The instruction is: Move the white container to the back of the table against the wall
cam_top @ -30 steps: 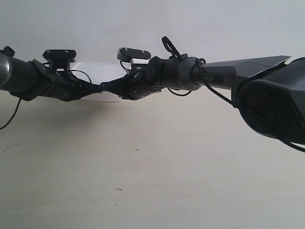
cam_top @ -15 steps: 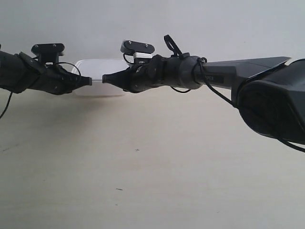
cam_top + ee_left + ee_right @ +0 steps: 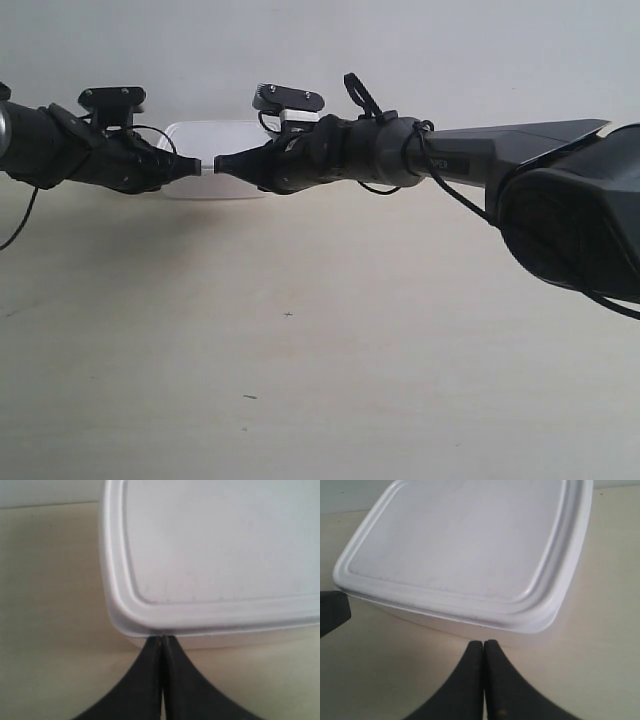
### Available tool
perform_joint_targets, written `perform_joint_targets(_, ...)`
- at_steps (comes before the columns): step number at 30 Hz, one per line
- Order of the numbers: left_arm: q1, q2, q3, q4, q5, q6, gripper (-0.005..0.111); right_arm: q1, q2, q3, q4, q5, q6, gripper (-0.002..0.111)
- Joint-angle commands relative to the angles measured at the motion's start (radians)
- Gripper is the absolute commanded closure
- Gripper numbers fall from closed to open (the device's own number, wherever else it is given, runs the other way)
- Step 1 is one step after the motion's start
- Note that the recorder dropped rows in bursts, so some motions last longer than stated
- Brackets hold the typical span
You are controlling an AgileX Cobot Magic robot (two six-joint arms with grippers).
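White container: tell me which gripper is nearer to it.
Left, narrowly. The left gripper, shut, has its tips against the container at its lid rim, beside a corner. The right gripper, also shut, points at the side wall near another corner, seemingly just short of touching.

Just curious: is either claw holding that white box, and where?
Nothing is held. The left gripper and right gripper are shut, tips at the side of the white container.

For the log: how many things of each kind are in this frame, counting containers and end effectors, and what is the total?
White container: 1
End effectors: 2, the left end effector and the right end effector, each with its fingers closed together
Total: 3
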Motion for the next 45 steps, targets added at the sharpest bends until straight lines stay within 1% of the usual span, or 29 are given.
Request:
perform_joint_targets(1,-0.004,0.013,-0.003,0.003,0.021,0.006,0.107,-0.004,0.003,-0.008,-0.011,-0.013,0.000,0.108)
perform_joint_targets(5,-0.004,0.013,-0.003,0.003,0.085,0.006,0.107,-0.004,0.003,-0.008,-0.011,0.007,-0.008,0.108)
perform_joint_targets(9,-0.004,0.013,-0.003,0.001,0.102,0.006,0.107,-0.004,-0.019,-0.008,-0.011,0.037,-0.040,0.108)
perform_joint_targets(12,-0.008,0.013,-0.003,-0.014,0.122,0.006,0.107,-0.002,-0.045,-0.008,-0.011,0.103,-0.069,0.108)
perform_joint_targets(15,-0.026,0.013,-0.003,-0.016,0.119,0.006,0.107,-0.002,-0.073,-0.008,-0.052,0.198,-0.071,0.108)
perform_joint_targets(18,-0.057,0.013,-0.003,-0.032,0.079,0.015,0.107,-0.002,-0.106,-0.006,-0.155,0.298,-0.054,0.108)
perform_joint_targets(20,-0.075,0.015,-0.003,-0.032,0.038,0.033,0.107,-0.002,-0.128,0.001,-0.186,0.328,-0.043,0.108)
perform_joint_targets(24,-0.092,0.045,-0.040,-0.032,0.018,0.034,0.107,-0.002,-0.163,0.008,-0.231,0.333,-0.043,0.108)
perform_joint_targets(29,-0.092,0.081,-0.093,-0.038,0.023,0.032,0.107,-0.002,-0.183,0.008,-0.272,0.343,-0.041,0.108)
perform_joint_targets(45,-0.092,0.175,-0.246,-0.038,0.041,0.032,0.107,-0.002,-0.183,0.008,-0.275,0.333,-0.035,0.108)
